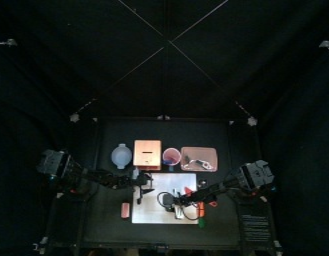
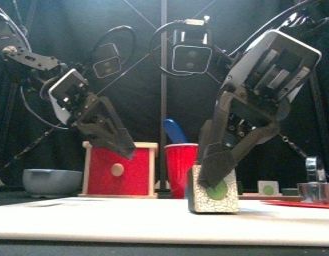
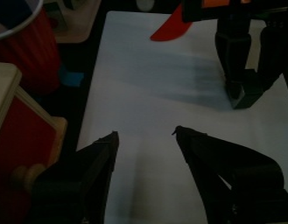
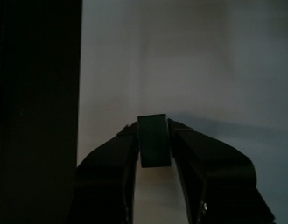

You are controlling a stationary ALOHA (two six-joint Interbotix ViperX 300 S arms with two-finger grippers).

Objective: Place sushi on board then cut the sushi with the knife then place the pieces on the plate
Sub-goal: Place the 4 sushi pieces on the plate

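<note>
My right gripper point(image 2: 215, 186) stands on the white board point(image 1: 153, 187), shut on a dark green sushi block point(image 2: 214, 192) with a pale speckled base. The right wrist view shows that block point(image 4: 152, 140) pinched between the jaws over the board point(image 4: 181, 61). To its left my left gripper point(image 2: 117, 146) hangs above the board, open and empty point(image 3: 144, 133). In the left wrist view, a red knife-like piece point(image 3: 175, 24) lies on the board past the right gripper point(image 3: 245, 74). At the back right is the pink plate point(image 1: 199, 158).
Along the back stand a blue-grey bowl point(image 1: 121, 155), the wooden box with its red drawer front point(image 2: 117, 170), and a red cup point(image 2: 182, 170) holding a blue knife point(image 2: 174, 130). A small pale toy point(image 2: 267, 187) sits at the right.
</note>
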